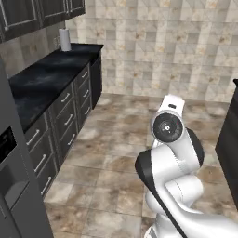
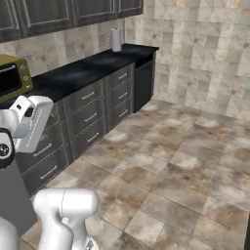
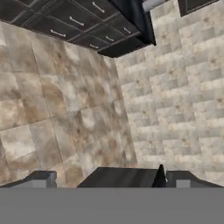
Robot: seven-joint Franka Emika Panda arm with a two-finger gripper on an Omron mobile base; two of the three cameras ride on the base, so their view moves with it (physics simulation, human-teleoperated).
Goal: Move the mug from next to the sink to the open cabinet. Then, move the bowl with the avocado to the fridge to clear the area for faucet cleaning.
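Floor tile, a tiled wall and a run of dark drawers (image 3: 83,22) are what your wide-spread, empty pincer (image 3: 109,178) faces from the bottom of the hand view; which way the mug lies from it cannot be told, so you will likely have to drive on. Count two black counters (image 1: 46,76), one paper-towel roll (image 1: 64,39) upper left, and one yellowish microwave (image 2: 12,75) at the left edge.
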